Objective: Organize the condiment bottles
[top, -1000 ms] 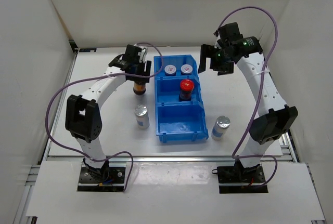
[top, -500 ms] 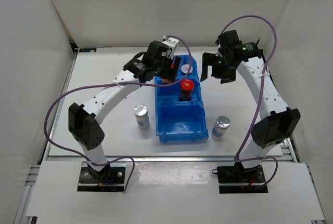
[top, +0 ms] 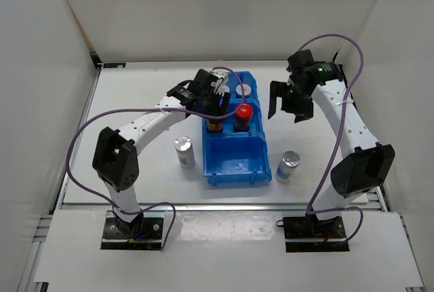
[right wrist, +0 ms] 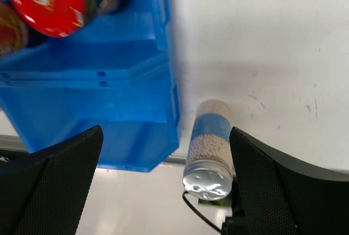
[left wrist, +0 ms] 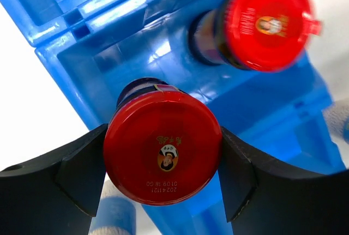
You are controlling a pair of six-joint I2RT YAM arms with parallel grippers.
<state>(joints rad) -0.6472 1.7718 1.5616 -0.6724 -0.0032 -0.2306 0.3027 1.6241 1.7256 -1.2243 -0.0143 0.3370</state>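
Observation:
My left gripper (top: pixel 215 102) is shut on a dark red-capped bottle (left wrist: pixel 162 148) and holds it in the middle compartment of the blue bin (top: pixel 234 170), beside the other red-capped bottle (top: pixel 243 112), which also shows in the left wrist view (left wrist: pixel 265 22). Two grey-white caps show in the far compartment, the left one partly behind my left gripper. One silver bottle (top: pixel 184 151) stands left of the bin. The second silver bottle (top: pixel 289 164) stands to the bin's right. My right gripper (top: pixel 288 106) is open and empty, hovering right of the bin, above that bottle (right wrist: pixel 210 148).
The bin's near compartment (top: pixel 236 160) holds nothing. White walls close in the table on three sides. The right wrist view shows the bin's side wall (right wrist: pixel 92 82) just left of the silver bottle.
My left gripper carried the red-capped bottle from the table left of the bin into the middle compartment. My right gripper moved slightly nearer and lower.

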